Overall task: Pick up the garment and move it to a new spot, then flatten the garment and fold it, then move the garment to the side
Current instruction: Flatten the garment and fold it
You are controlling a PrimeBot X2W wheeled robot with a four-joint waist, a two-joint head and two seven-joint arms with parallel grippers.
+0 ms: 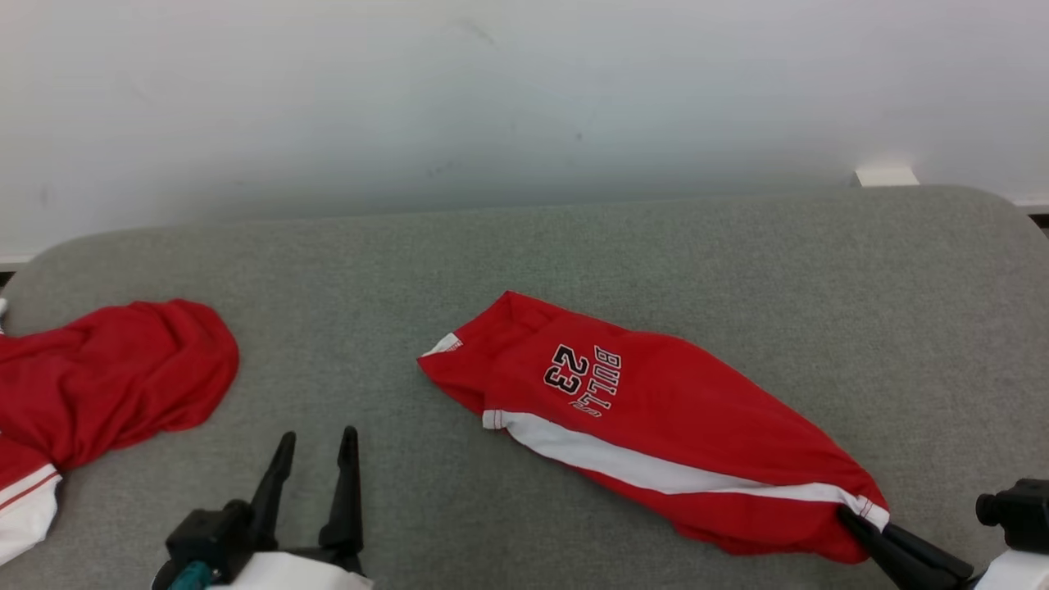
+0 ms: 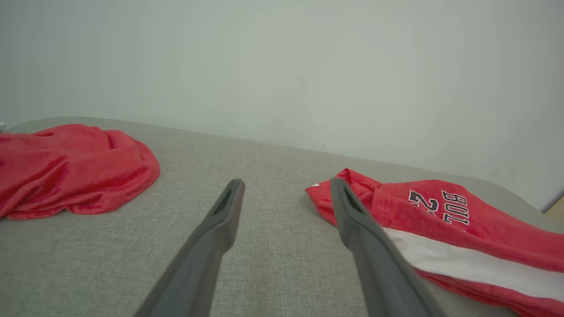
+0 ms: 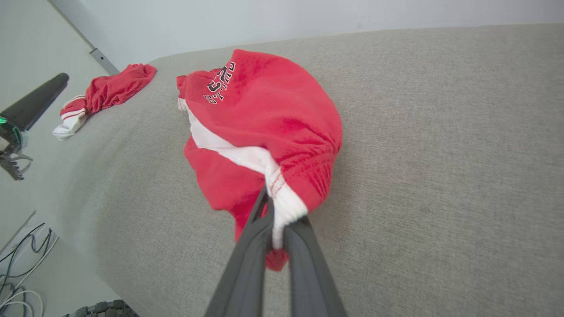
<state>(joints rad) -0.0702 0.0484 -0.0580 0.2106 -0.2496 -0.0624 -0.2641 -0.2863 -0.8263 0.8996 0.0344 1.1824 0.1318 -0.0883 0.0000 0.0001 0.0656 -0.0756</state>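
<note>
Garment (image 1: 656, 434): red shorts, lying mid-right on the grey surface (image 1: 574, 246). Right gripper (image 1: 854, 518) is clamping its white-striped near end; left gripper (image 1: 315, 447) is hovering spread, empty. Handling: lifting slowly is advisable (thin pinch, slip likely).

Premises: a robotics test room or lab, not a home. Evidence: a bare white wall (image 1: 524, 98), a table (image 1: 623, 246) covered in plain grey fabric, loose cables (image 3: 20, 251) lying on a pale floor (image 3: 39, 189), and a treaded wheel (image 3: 103, 308) at the table's edge
</note>
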